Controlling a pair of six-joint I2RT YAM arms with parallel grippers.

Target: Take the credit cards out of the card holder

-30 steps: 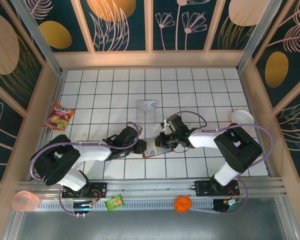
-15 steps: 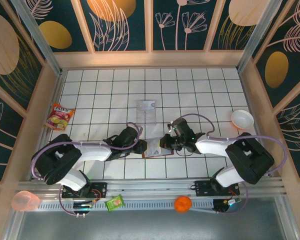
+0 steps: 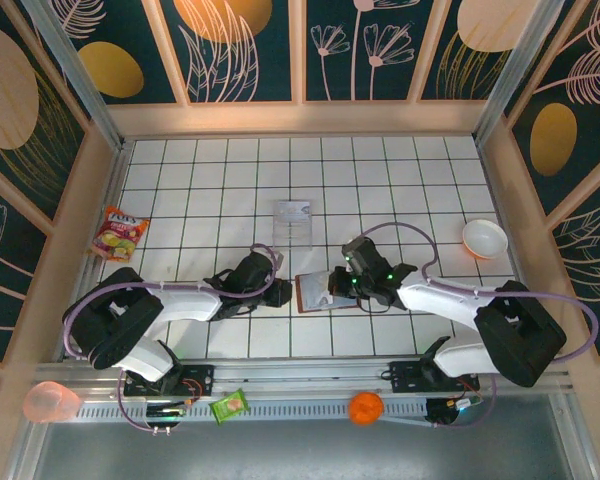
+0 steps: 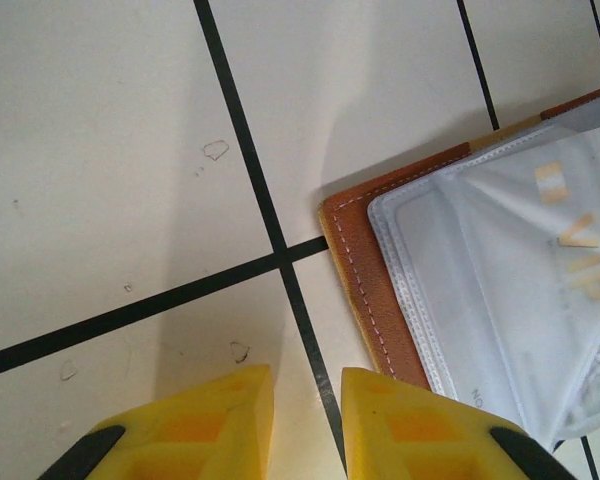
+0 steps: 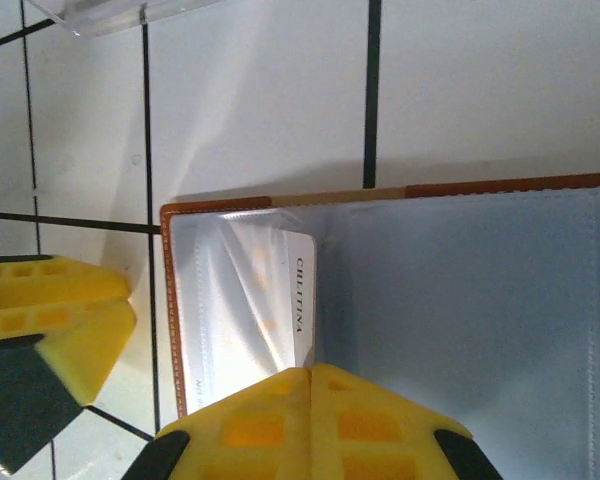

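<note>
The card holder (image 3: 312, 296) lies open on the tiles between the two arms, brown rim (image 5: 280, 201) up and pale grey-blue lining showing. A pale credit card (image 5: 298, 300) printed with dark letters sticks up out of its clear sleeve. My right gripper (image 5: 308, 372) is shut on that card's lower edge, over the holder's middle (image 3: 333, 286). In the left wrist view the same card (image 4: 570, 250) shows gold lettering above the sleeve. My left gripper (image 4: 305, 375) hangs at the holder's left edge (image 3: 283, 290), jaws a narrow gap apart over bare tile, its right finger (image 4: 410, 425) overlapping the brown rim (image 4: 365, 270).
A clear plastic tray (image 3: 293, 222) stands just behind the holder. A white bowl (image 3: 484, 238) sits at the right, a snack packet (image 3: 119, 232) at the left. On the front rail lie a pink cup (image 3: 50, 400), a green packet (image 3: 230, 404) and an orange object (image 3: 365, 407).
My right arm has swung its elbow out to the right and its gripper has shifted slightly right. The card holder has slid slightly to the right. The left arm has barely moved.
</note>
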